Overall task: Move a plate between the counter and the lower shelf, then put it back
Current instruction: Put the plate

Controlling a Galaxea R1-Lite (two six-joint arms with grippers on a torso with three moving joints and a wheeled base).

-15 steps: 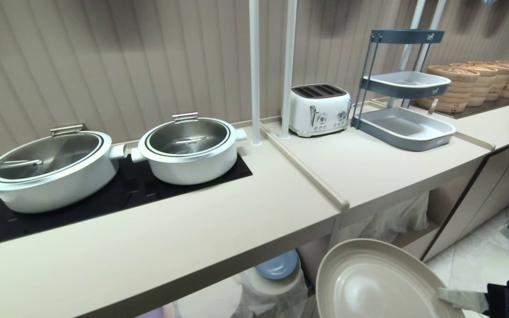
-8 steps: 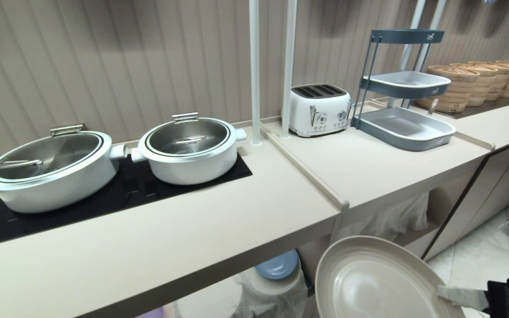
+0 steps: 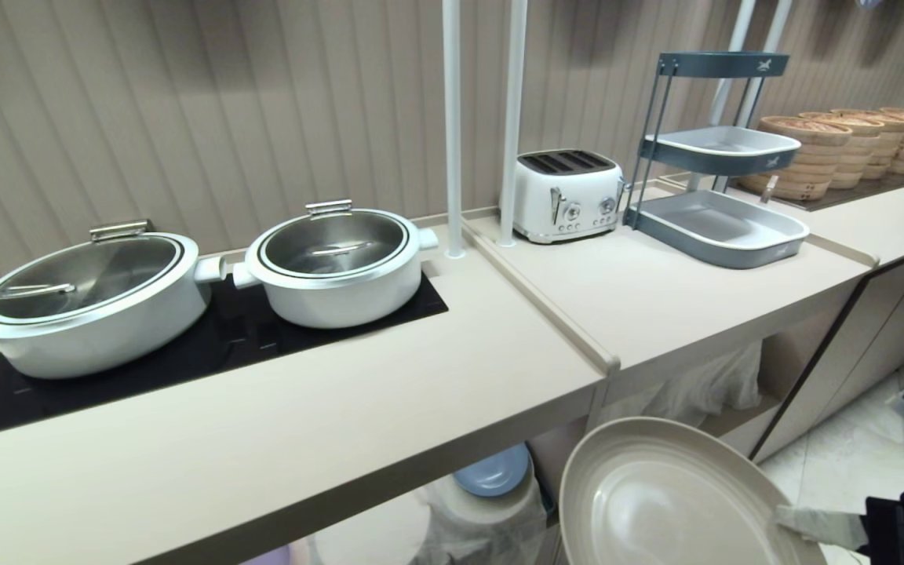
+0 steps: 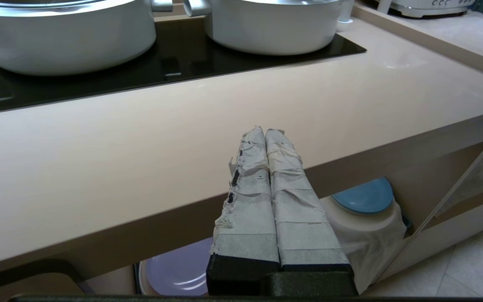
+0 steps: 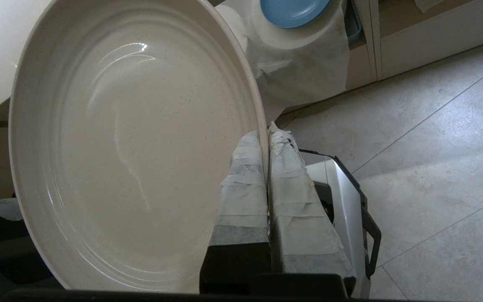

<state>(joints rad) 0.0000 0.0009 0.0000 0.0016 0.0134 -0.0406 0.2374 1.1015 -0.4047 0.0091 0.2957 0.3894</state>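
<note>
Down at the near right, the right gripper pinches the rim of the cream plate, holding it in the air in front of the counter, outside the lower shelf. Nearby, the left gripper sits pressed together, empty.

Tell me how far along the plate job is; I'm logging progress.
In hand: the right gripper pinches the cream plate by its rim, in the air in front of the counter. It rests on neither counter nor lower shelf, so setting it down remains. Left gripper idle.
</note>
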